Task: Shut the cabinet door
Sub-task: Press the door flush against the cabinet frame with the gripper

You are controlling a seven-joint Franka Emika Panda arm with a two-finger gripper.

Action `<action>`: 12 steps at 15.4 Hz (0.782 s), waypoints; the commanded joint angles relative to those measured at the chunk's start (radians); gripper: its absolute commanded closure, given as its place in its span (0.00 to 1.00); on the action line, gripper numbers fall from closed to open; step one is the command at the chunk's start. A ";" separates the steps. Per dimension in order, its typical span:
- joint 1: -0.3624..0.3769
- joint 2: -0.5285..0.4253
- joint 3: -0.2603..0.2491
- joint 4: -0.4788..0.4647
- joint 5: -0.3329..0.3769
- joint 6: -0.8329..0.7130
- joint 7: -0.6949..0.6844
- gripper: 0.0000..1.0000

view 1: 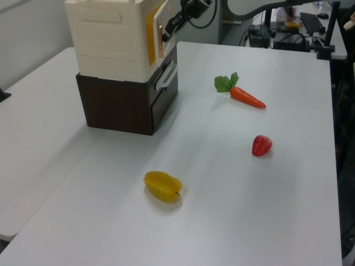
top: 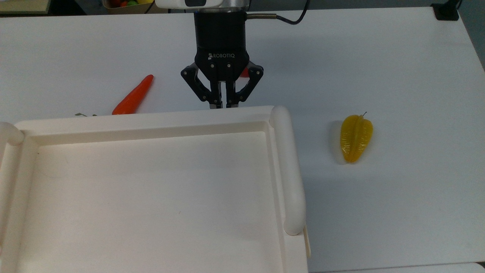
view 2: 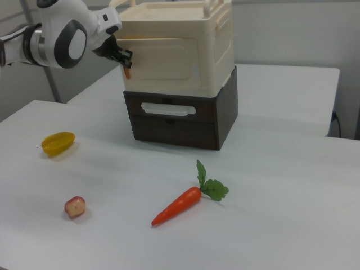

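The cream cabinet (top: 288, 170) has its tray-like top towards the top view's lower left. It stands on a dark brown drawer unit (view 1: 119, 105). In the left view the cabinet door (view 1: 160, 29) stands almost flush with the cabinet (view 1: 111, 39), with a thin yellow sliver of opening beside it. In the right view the door (view 2: 166, 62) lies nearly flat against the cabinet front. My black gripper (top: 223, 106) is slightly open and presses its tips against the door's free edge, just beyond the cabinet's far rim. The gripper (view 1: 166, 29) meets that edge by the brown marks.
On the white table lie a carrot (top: 132, 96) at the top view's left of the gripper, a red strawberry (top: 246, 72) partly behind it, and a yellow starfruit (top: 356, 138) at the top view's right. The drawer unit has a pale handle (view 2: 164, 109).
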 commanded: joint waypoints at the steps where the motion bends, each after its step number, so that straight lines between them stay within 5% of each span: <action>1: 0.022 0.032 -0.001 0.020 -0.005 0.070 0.045 0.87; 12: 0.017 0.076 -0.004 0.037 -0.005 0.162 0.048 0.87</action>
